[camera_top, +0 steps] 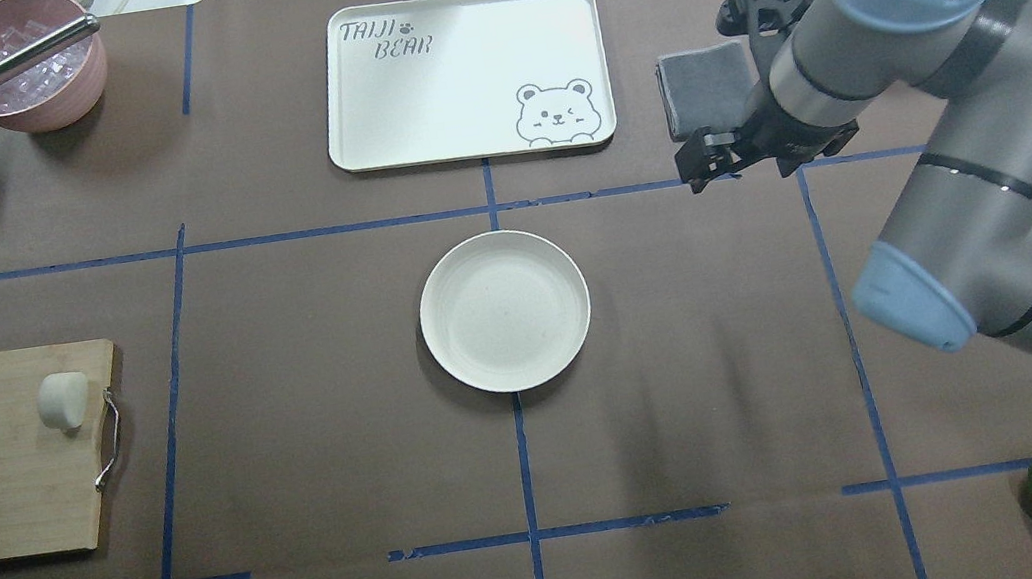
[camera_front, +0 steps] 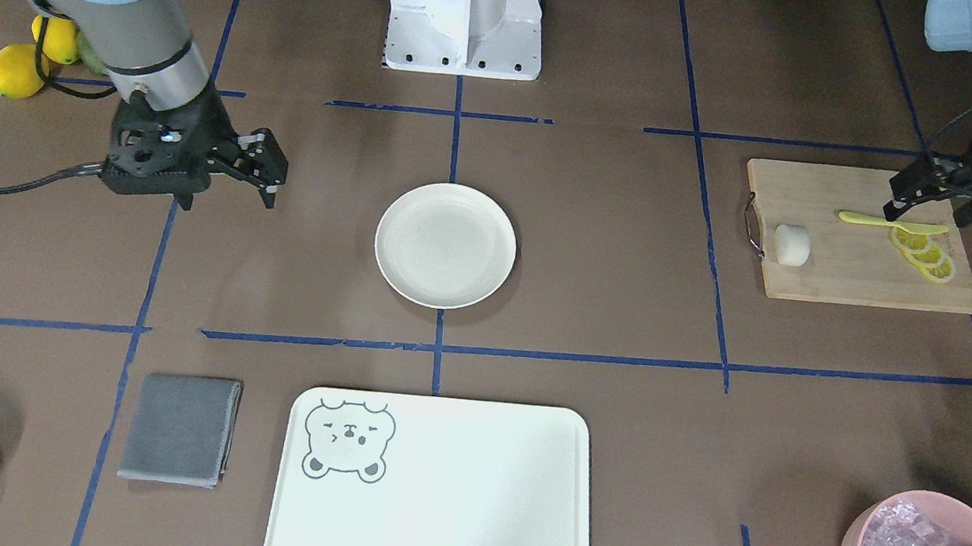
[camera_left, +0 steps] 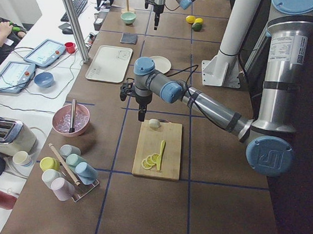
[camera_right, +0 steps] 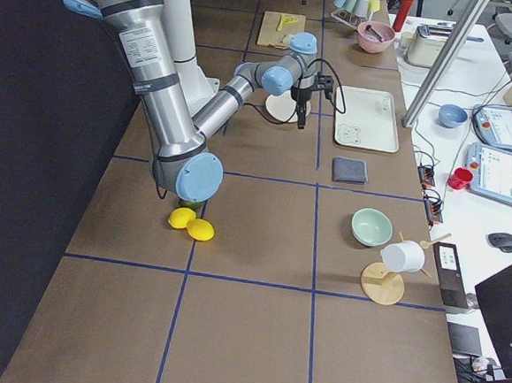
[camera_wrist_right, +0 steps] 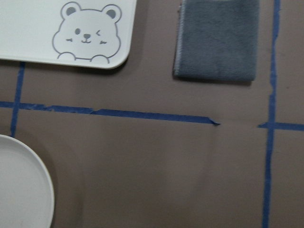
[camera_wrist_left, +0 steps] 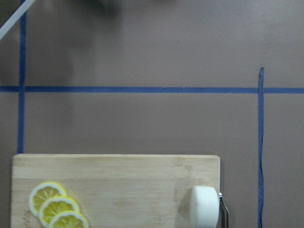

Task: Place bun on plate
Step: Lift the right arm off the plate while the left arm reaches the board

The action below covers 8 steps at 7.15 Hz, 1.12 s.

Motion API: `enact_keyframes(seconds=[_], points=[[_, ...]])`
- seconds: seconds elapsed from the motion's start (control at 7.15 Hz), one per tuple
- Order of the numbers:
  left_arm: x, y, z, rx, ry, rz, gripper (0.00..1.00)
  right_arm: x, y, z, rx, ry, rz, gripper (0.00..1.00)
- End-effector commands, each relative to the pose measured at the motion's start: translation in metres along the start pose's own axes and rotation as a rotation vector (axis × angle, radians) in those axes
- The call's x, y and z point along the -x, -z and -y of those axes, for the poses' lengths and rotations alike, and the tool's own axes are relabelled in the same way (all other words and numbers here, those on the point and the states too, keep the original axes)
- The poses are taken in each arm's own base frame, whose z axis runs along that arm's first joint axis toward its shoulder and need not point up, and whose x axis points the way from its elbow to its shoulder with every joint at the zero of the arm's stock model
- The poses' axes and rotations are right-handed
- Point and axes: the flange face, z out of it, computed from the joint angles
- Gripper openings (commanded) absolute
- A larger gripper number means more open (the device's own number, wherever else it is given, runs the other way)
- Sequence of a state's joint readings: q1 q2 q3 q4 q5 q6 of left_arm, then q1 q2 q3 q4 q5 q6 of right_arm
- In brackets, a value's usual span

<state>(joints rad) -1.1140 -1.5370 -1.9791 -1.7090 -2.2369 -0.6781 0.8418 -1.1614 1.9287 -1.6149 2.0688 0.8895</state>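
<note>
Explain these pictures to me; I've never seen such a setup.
Two robot arms stand at a table, each ending in a two-finger gripper. Four pictures come from fixed cameras: facing the robot, overhead, and at each table end. Two come from wrist cameras. The left gripper hovers open at the edge of a wooden cutting board that bears the white bun and lemon slices. The right gripper hangs open beside the empty plate. A bear tray and a grey cloth lie nearby. Nothing is held.

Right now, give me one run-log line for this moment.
bun: on cutting board, ungrasped | plate: empty | left hand: open, above board | right hand: open, apart from plate
</note>
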Motion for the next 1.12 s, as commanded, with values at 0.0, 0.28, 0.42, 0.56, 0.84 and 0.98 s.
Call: enact_keyframes(seconds=[0.0,0.28,0.42,0.56,0.84,0.98], points=[[-0.019,-0.063,-0.034,-0.051,0.025,-0.022,1.00,-0.104,0.036,0.012,0.021,0.054,0.008,1.00],[-0.044,-0.114,-0.056,-0.085,0.031,0.002,1.00,-0.193,0.053,0.007,0.037,0.115,-0.002,1.00],[-0.044,-0.130,-0.062,-0.073,0.023,0.022,1.00,-0.228,0.061,0.002,0.035,0.126,-0.014,1.00],[-0.047,-0.138,-0.067,-0.061,0.012,0.027,1.00,-0.243,0.060,-0.002,0.043,0.131,-0.017,1.00],[-0.044,-0.153,-0.066,-0.044,0.015,0.043,0.99,-0.245,0.060,-0.003,0.045,0.129,-0.019,1.00],[-0.045,-0.154,-0.066,-0.043,0.014,0.043,0.96,-0.245,0.060,-0.004,0.045,0.129,-0.019,1.00]])
